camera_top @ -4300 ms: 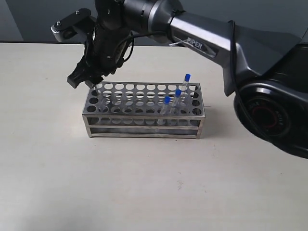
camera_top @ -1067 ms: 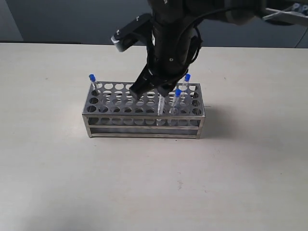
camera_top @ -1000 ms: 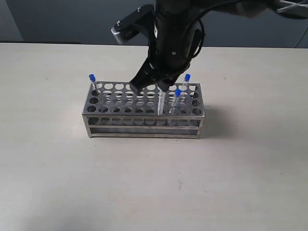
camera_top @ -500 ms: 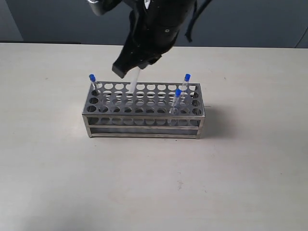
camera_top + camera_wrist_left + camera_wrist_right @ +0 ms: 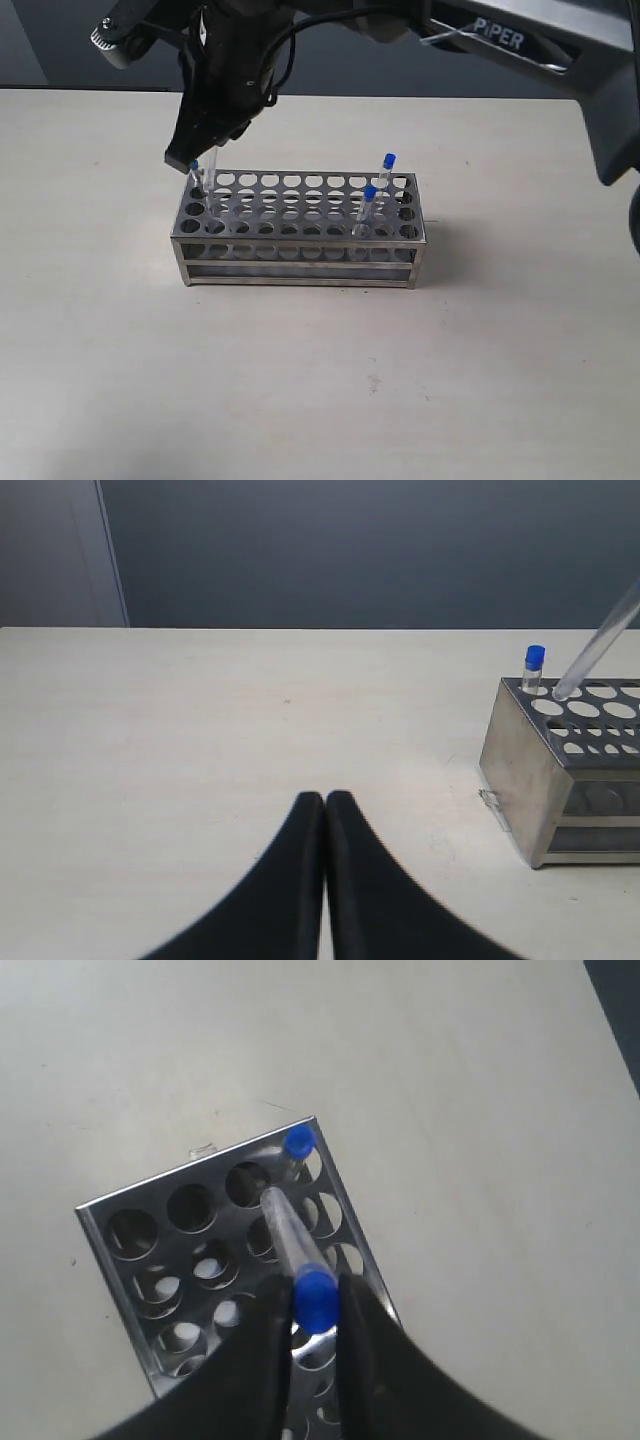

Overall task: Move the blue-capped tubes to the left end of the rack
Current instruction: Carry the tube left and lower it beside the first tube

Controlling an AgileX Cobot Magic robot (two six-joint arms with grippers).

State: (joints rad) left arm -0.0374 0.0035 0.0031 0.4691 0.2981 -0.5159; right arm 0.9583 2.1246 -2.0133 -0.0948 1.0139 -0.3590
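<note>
A pale beige table (image 5: 300, 380) is filling most of the exterior view, and a dark grey wall (image 5: 60, 40) is running along the top. A long shiny steel rack with rows of round holes (image 5: 300, 225) is standing in the middle of the picture. The black right claw (image 5: 312, 1298) is hanging over the rack's left end, in the upper left of the frame. It is pinching a slim clear tube with a bright blue cap (image 5: 290, 1230) near the top. This held tube is leaning, and its bottom tip is right at the holes by the rack's left edge. Just beside it, a second blue-capped tube (image 5: 194, 172) is sitting in the far left corner hole. A third blue-capped tube (image 5: 388, 165) and a fourth blue-capped tube (image 5: 368, 200) are standing at the right end, well apart from the first two. The table is spreading wide around the rack on every side. The black left claw (image 5: 325, 798) is keeping its fingers pressed together, holding nothing, low over the table and apart from the rack.
</note>
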